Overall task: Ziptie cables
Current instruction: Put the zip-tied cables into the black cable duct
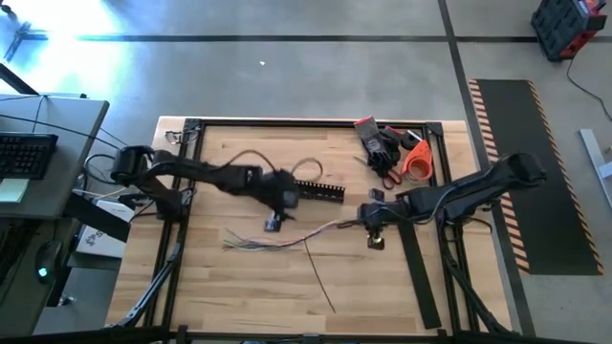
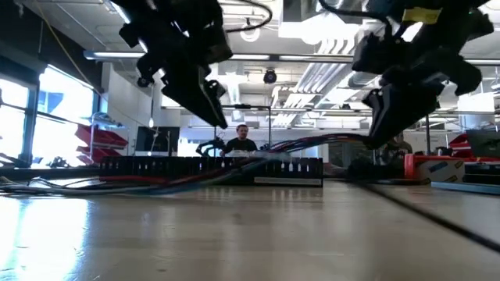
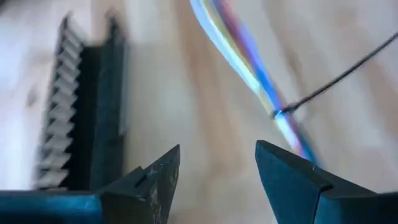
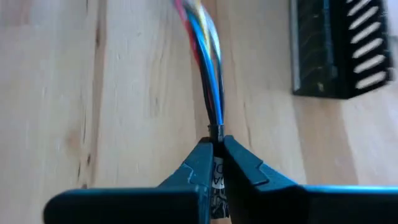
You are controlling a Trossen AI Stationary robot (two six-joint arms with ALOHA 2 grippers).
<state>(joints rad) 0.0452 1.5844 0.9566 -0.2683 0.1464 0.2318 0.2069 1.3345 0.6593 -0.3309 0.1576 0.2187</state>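
Note:
The cables [image 1: 287, 237], a thin bunch of coloured and grey wires, run left to right across the middle of the wooden table. A thin black ziptie [image 1: 321, 279] circles the bunch [image 3: 277, 113], and its tail lies on the table toward the near edge. My right gripper [image 4: 216, 142] is shut on the bunch's right end. My left gripper [image 3: 217, 152] hovers open above the table between the cables and the black slotted duct [image 1: 320, 190], touching nothing. My right gripper pinches the cables' right end [image 4: 215, 127] between its two fingers. The fingers slant down from the table's right side and lie along the bunch. That end is lifted off the table [image 2: 336, 140]; the rest slopes down to the left, where the frayed left end [image 1: 234, 243] rests on the wood.
A flat black strip [image 1: 421, 277] lies near the right edge. Red-and-black gloves [image 1: 378, 143] and an orange tool [image 1: 417, 161] sit at the far right corner. A black frame [image 1: 287, 122] borders the table. A person [image 2: 242, 139] sits beyond the far edge.

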